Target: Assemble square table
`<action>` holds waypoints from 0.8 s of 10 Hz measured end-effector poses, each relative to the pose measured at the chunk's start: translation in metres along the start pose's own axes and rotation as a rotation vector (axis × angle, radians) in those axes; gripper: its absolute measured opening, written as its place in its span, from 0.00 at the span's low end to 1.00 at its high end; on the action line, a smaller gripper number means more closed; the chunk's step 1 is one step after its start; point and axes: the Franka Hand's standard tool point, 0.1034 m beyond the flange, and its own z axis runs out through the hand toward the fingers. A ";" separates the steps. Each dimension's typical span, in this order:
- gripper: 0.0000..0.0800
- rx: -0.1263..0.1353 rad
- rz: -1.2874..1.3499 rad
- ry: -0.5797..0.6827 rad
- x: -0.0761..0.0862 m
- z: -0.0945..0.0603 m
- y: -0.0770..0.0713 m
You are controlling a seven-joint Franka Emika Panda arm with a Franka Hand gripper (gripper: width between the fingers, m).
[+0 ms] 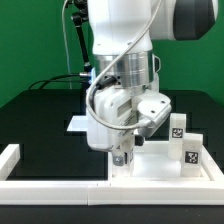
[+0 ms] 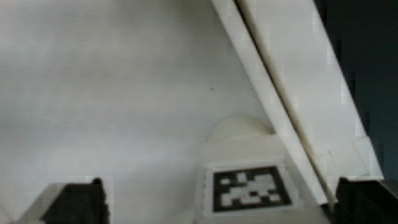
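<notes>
The square table's white top (image 1: 152, 162) lies flat at the exterior view's lower right. In the wrist view its bare surface (image 2: 125, 90) fills the picture, with the raised rim (image 2: 281, 100) running diagonally across. My gripper (image 1: 122, 157) points straight down over the top's near-left part. It is open, with its dark fingertips (image 2: 71, 203) set wide apart. A white leg with a black-and-white tag (image 2: 251, 186) stands between them, close to the rim, and a wide gap separates it from one finger. Two more tagged legs (image 1: 176, 127) (image 1: 191, 152) stand upright on the top's right side.
A long white rail (image 1: 55, 184) runs along the front edge and turns up at the exterior view's left (image 1: 10, 155). The marker board (image 1: 78, 123) lies on the black table behind the arm. A black cable (image 1: 72, 50) hangs behind, in front of a green backdrop.
</notes>
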 end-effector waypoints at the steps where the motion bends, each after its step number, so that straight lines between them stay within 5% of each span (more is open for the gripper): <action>1: 0.81 0.006 -0.012 -0.008 -0.009 -0.006 0.004; 4: 0.81 0.031 -0.027 -0.037 -0.019 -0.031 0.003; 8: 0.81 0.025 -0.029 -0.031 -0.018 -0.026 0.005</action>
